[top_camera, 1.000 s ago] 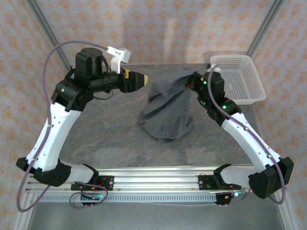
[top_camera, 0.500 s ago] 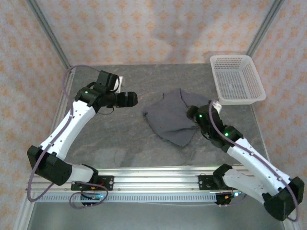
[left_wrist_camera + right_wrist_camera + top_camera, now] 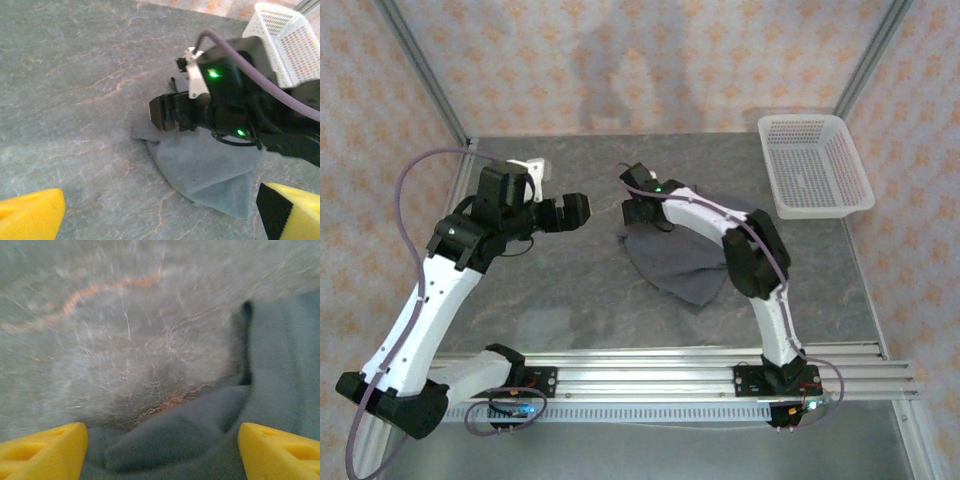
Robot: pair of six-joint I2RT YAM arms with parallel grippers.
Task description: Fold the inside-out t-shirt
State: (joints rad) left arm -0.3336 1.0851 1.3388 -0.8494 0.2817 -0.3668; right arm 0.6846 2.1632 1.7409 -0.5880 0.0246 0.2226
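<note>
The inside-out t-shirt (image 3: 682,265) is found crumpled, unfolded, mid-worktop (image 3: 550,290). The right gripper (image 3: 161,442) is held spread-jawed over its far-left edge, apparently to seize it. The left gripper (image 3: 160,207), likewise agape and empty, is poised nearby.

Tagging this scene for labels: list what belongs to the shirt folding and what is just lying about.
Job in hand: inside-out t-shirt; left pincer, open; right pincer, open at the shirt's edge.
Lying about: white mesh basket.
</note>
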